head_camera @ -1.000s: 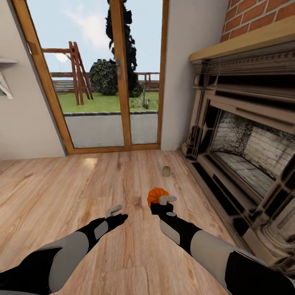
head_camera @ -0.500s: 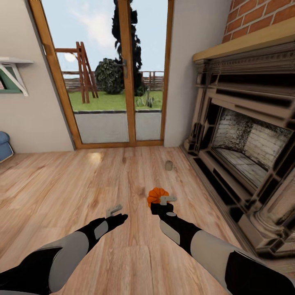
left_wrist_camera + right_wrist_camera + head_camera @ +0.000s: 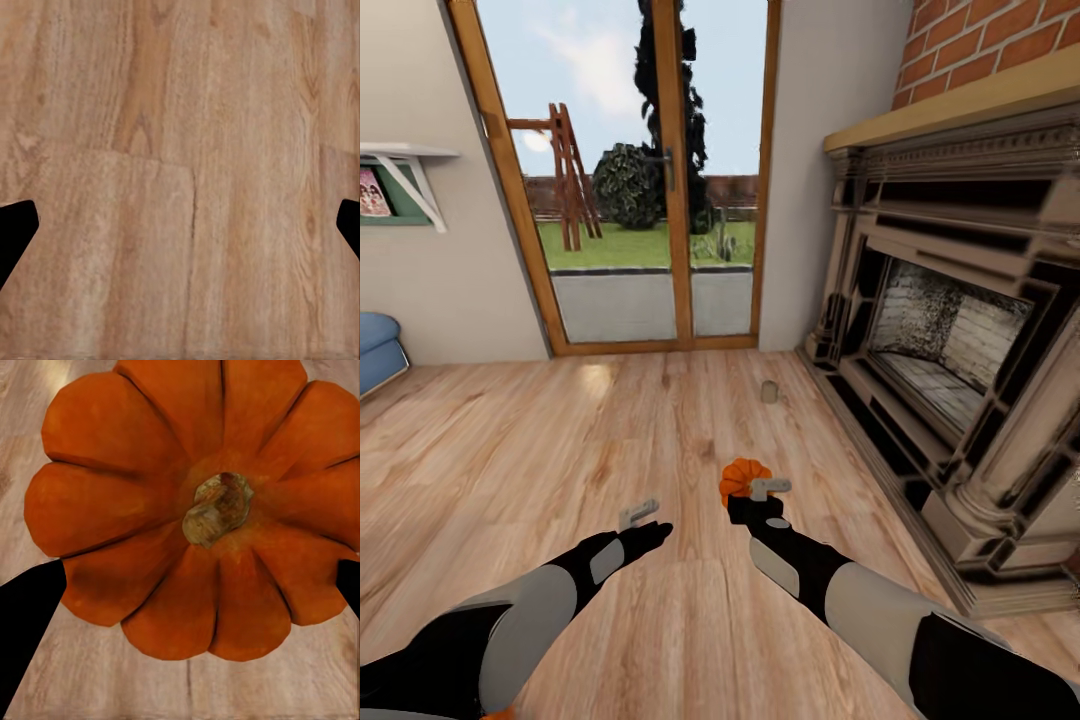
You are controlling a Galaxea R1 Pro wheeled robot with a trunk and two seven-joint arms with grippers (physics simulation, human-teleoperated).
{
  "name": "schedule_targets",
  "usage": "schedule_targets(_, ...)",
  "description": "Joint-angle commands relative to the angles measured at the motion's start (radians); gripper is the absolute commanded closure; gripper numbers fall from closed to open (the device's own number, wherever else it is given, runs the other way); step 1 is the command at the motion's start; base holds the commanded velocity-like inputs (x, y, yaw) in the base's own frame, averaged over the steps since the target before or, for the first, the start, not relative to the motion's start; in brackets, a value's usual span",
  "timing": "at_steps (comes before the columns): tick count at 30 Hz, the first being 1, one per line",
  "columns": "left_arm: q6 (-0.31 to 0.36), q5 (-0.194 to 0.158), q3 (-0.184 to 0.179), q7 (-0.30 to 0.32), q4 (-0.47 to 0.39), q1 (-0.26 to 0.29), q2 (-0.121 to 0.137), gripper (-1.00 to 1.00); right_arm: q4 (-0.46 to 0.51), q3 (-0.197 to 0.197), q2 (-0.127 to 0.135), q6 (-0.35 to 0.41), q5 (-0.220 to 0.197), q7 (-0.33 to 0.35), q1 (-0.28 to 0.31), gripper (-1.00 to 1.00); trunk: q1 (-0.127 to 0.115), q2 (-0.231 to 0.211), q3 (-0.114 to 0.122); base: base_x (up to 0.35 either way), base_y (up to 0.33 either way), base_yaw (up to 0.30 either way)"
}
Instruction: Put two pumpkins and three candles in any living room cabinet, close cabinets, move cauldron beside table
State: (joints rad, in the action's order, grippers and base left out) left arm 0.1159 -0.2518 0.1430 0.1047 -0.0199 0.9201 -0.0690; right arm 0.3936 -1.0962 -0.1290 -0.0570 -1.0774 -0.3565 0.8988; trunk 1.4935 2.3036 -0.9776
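An orange pumpkin [image 3: 741, 474] is held just above the wooden floor with my right gripper [image 3: 752, 487] shut on it. In the right wrist view the pumpkin [image 3: 142, 472] is seen stem-on, and the dark fingertips [image 3: 26, 615] press its sides. My left gripper [image 3: 639, 514] hovers open over bare floorboards, to the left of the pumpkin; the left wrist view shows its fingertips [image 3: 15, 232] spread wide over planks. One grey-beige candle [image 3: 768, 391] stands on the floor farther ahead, near the fireplace corner. The cabinet, cauldron and table are out of view.
An ornate beige fireplace [image 3: 960, 340] with a brick wall above runs along the right. Glass patio doors [image 3: 660, 180] face the garden straight ahead. A blue seat [image 3: 375, 350] and a wall shelf [image 3: 405, 165] are at the left edge.
The whole view has swung, bringing the shelf and blue seat in at the left and shifting the fireplace. Both arms and the held pumpkin keep their places in the picture.
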Motion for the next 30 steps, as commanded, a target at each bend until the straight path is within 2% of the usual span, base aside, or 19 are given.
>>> schedule_targets(1,0.007,-0.003,0.008,0.002,-0.002,0.000,-0.001,-1.00,0.001,-0.008,0.000,-0.006,-0.006,-0.004,0.001,1.00,-0.001,0.000,-0.001,-0.326,0.000,0.000)
schedule_targets(21,0.007,-0.003,0.008,0.002,-0.002,0.000,-0.002,-1.00,0.001,-0.008,0.000,-0.006,-0.006,-0.004,0.000,1.00,-0.001,0.000,-0.001,-0.321,0.000,0.000)
schedule_targets(30,0.007,-0.004,0.009,-0.002,-0.002,-0.001,0.002,-1.00,0.001,-0.008,0.000,-0.006,-0.006,-0.004,-0.005,1.00,-0.001,0.000,-0.001,-0.051,0.000,0.000)
